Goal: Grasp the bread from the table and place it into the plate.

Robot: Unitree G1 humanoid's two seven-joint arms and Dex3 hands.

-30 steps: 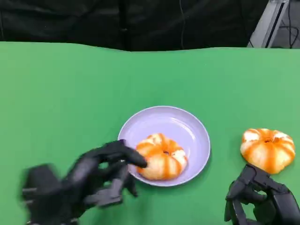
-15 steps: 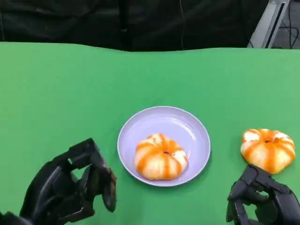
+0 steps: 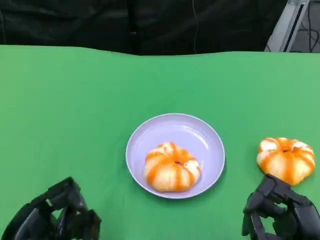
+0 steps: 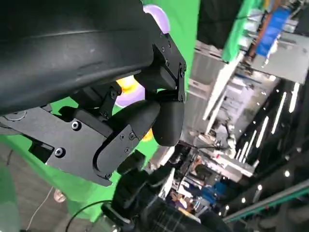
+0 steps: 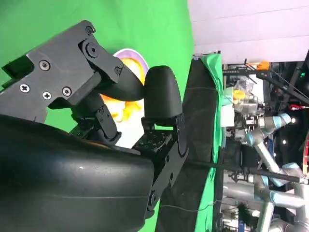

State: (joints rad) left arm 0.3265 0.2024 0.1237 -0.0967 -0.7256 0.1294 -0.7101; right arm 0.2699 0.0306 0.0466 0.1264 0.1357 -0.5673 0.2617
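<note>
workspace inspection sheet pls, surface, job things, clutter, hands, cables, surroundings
surface: green table, flat cloth cover
job's things: one bread in the plate; second bread on the table, right of the plate
clutter: nothing seen
hands: left hand low at near left, holds nothing, fingers curled; right hand just short of the second bread, holds nothing, fingers curled
cables: dark cable at far right behind the table
surroundings: black curtain behind; metal frame at far right
</note>
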